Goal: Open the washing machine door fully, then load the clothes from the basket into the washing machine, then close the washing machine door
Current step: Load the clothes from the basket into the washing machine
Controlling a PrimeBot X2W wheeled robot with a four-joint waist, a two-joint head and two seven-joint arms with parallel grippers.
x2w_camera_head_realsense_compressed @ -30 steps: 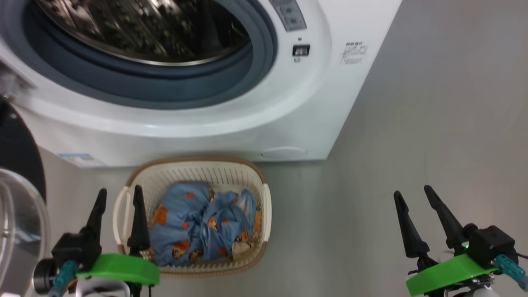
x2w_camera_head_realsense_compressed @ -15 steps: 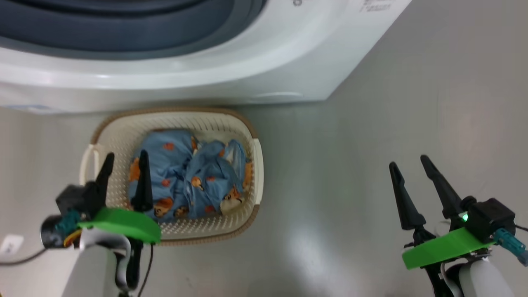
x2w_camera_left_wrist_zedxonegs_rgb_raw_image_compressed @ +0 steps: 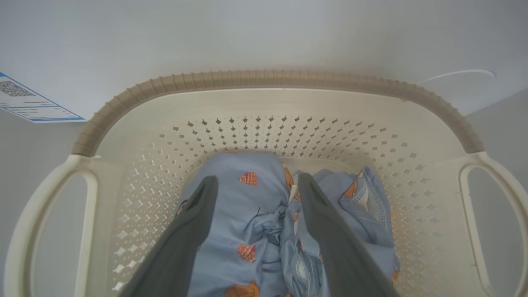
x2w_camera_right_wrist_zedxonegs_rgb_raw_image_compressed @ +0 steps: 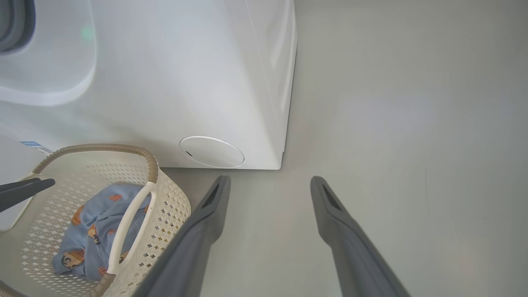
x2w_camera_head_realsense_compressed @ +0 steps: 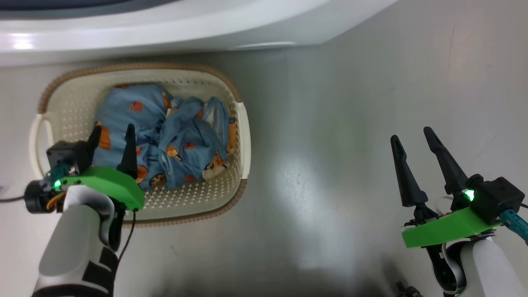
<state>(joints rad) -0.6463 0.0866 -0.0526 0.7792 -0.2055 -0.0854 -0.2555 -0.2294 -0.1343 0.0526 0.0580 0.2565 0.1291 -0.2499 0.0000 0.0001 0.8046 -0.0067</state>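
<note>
Light-blue clothes printed with orange bears lie crumpled in a cream perforated basket. It stands on the grey floor at the left of the scene, just in front of the white washer.

Our left gripper hovers over the near left part of the pile, its two dark fingers spread wide with nothing between them. Our right gripper hangs well apart to the right, over bare floor, equally wide and empty.

We judge the loading step is in hand, at the first pick, since all the cloth we can see sits in the basket. The next move calls for lowering the left gripper into the pile and closing it on a thick fold. The bundle must then be lifted clear of the brown rim before it is carried up to the drum.

The left wrist view looks straight along the fingers. They straddle a blue hump, though we cannot tell whether the tips touch it. This view also catches a blue-edged label on the washer's front. The right wrist view gives the side angle instead. It shows the washer's near right corner, a round cover low on its front, a basket handle and a sliver of the grey door ring.
</note>
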